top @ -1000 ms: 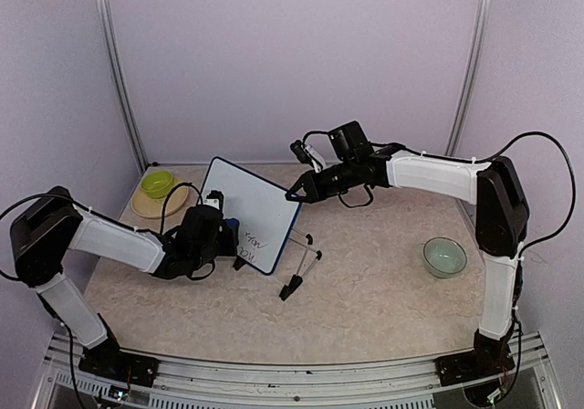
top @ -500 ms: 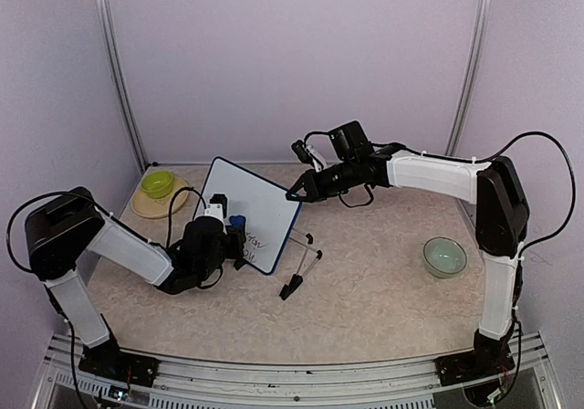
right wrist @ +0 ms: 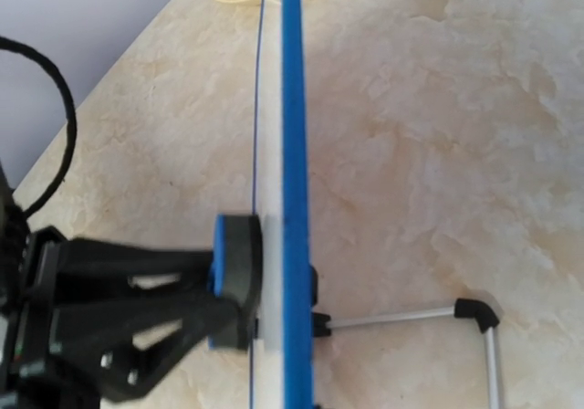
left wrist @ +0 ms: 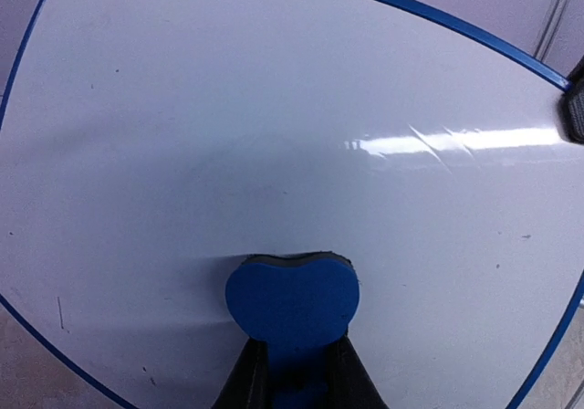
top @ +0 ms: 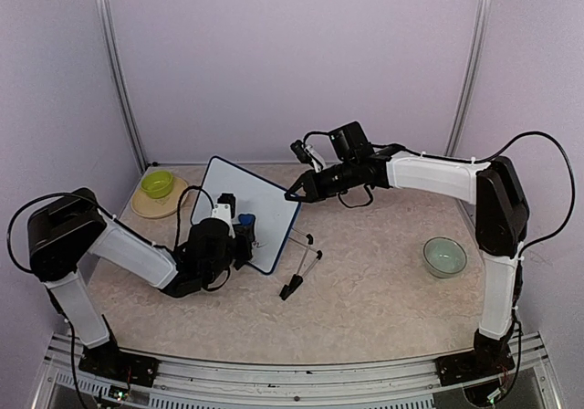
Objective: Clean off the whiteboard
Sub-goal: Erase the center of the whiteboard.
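The whiteboard (top: 246, 199) is standing tilted at the left-centre of the counter (top: 383, 290), with the right gripper (top: 294, 194) closed on its upper corner and the left gripper (left wrist: 292, 377) clamping a blue eraser (left wrist: 290, 295) against its face; excessive wiping pressure is risking slippage from that pinch.

Blue-framed white whiteboard (top: 254, 194), blue eraser (left wrist: 290, 301)

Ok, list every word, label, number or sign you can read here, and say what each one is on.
Nothing here can be read.
whiteboard: a small dark marker trace near its lower edge, beside the blue eraser, too small to read from the top camera; the face seen from the left wrist is blank.
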`<state>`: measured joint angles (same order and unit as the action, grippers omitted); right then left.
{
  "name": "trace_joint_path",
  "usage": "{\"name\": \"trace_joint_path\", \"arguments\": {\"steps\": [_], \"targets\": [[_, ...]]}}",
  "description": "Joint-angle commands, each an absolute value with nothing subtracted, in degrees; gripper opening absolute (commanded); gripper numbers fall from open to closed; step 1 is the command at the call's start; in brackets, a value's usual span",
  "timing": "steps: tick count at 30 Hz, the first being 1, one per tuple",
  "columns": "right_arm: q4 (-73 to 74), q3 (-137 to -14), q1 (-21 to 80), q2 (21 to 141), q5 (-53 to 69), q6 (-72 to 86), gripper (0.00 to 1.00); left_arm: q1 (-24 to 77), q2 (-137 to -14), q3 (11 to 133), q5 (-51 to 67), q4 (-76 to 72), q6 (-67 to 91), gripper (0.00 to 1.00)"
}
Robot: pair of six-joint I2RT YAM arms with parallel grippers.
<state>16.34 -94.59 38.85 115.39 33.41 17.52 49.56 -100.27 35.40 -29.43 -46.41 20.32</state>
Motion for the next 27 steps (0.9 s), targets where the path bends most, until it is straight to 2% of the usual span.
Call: {"name": "trace_joint_path", "arguments": {"steps": [1, 6, 13, 18, 27], "targets": [[17.9, -92.9, 40.7, 115.8, 37.1, 15.2, 0.0, 44.1, -100.3, 36.4, -35.0, -36.8, 22.8, 0.1], [17.2, -92.5, 40.7, 115.8, 37.3, 15.3, 0.0, 36.0, -99.7, 34.7, -33.4, -36.8, 23.6, 0.1], [17.1, -92.7, 40.8, 116.1, 37.5, 15.5, 0.0, 32.6, -101.4, 35.2, -26.3, -42.1, 21.9, 0.1], [17.4, -92.8, 40.8, 116.2, 37.5, 15.3, 0.0, 34.8, -101.9, 34.3, -18.5, -49.9, 19.5, 0.11], [17.3, -93.2, 40.9, 116.8, 37.7, 15.6, 0.0, 43.5, -104.7, 40.1, -20.0, -48.7, 17.1, 0.11]]}}
